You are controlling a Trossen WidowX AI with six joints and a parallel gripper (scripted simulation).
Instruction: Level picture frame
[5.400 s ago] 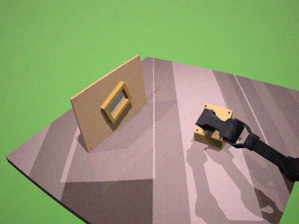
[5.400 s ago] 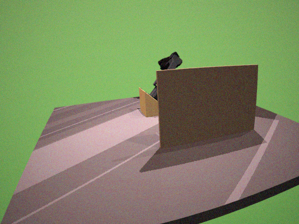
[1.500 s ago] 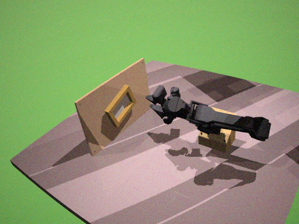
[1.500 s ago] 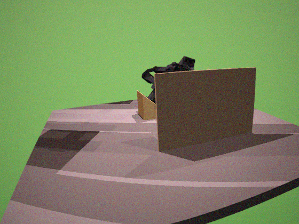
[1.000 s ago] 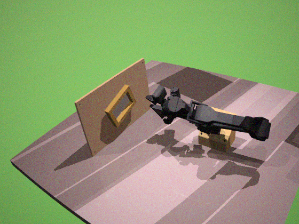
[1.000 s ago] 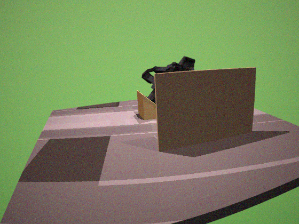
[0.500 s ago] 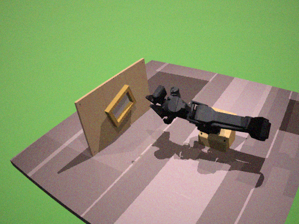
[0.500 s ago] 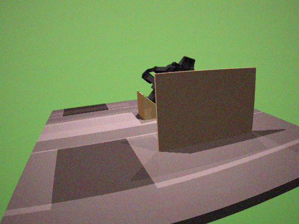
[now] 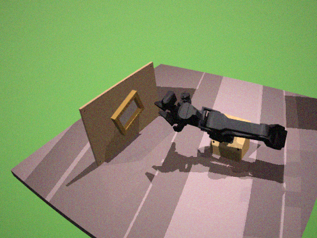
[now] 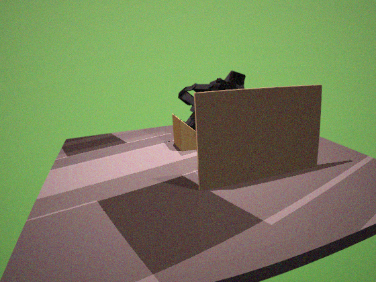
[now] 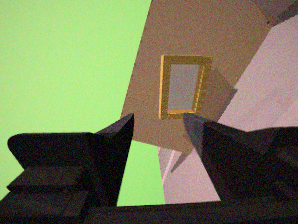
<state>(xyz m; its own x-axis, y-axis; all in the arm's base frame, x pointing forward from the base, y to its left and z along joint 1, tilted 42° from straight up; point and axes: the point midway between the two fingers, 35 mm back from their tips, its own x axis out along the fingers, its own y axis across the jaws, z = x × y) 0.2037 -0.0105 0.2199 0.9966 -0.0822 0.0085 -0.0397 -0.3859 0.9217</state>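
The gold picture frame hangs on the brown upright board. It hangs crooked: in the top view its right end, far from that camera, is higher than its left end, measured against the board's top edge. The wall screw and the frame's back are hidden. My gripper is open and empty. It is in front of the board, off the frame's higher end and apart from the frame. In the exterior view the board hides the frame and the gripper.
A light wooden block stands under and behind the arm. The board stands upright on the striped table, and the arm's shadow falls on the table.
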